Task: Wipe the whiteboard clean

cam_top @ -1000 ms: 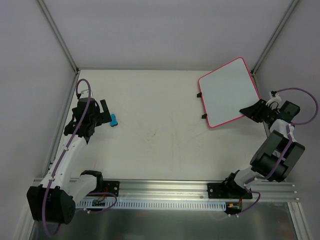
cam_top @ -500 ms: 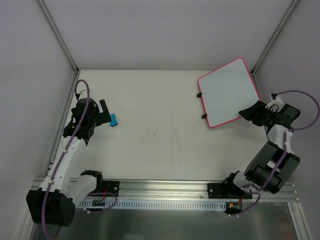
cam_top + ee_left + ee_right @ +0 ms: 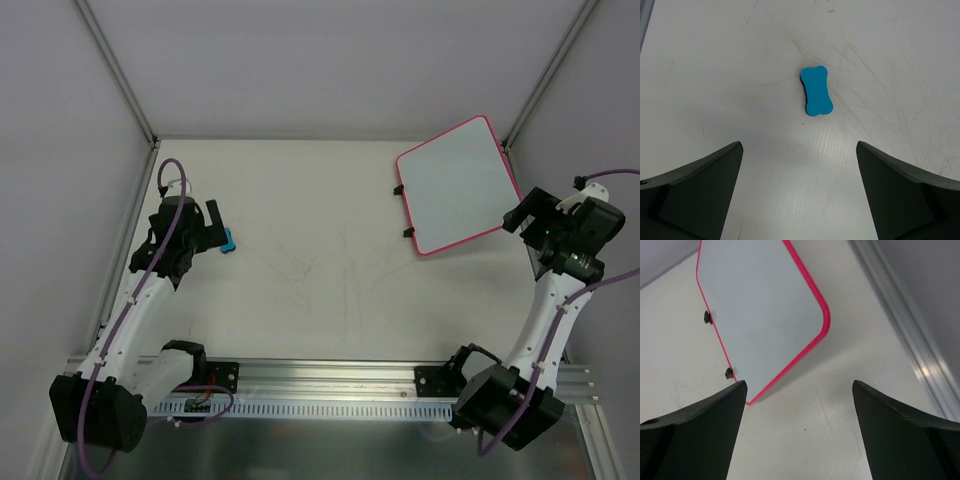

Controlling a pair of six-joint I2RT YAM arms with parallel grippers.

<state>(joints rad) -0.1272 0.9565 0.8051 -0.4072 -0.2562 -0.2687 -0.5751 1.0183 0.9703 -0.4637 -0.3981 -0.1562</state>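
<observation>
Where the white worktop (image 3: 330,200) meets the far right corner post (image 3: 548,75), the whiteboard (image 3: 458,185) lies turned at an angle. Its face is clean and its two black clips (image 3: 398,188) point toward the middle. Plain grey walls (image 3: 300,60) close in the far side and both flanks, and an aluminium rail (image 3: 330,375) runs along the near edge. Faint grey scuffs (image 3: 340,275) mark the centre of the worktop.

The right end effector (image 3: 530,228) hangs just beside the board's near right edge, fingers spread wide with nothing between them. In the right wrist view one finger (image 3: 715,425) sits next to the board's near corner (image 3: 760,310); it is held well above the rim, not touching it.

Well apart on the left, the left end effector (image 3: 212,232) is likewise spread and holds nothing. It points at a blue bone-shaped eraser (image 3: 228,240) lying flat just ahead of its fingertips (image 3: 715,180).
</observation>
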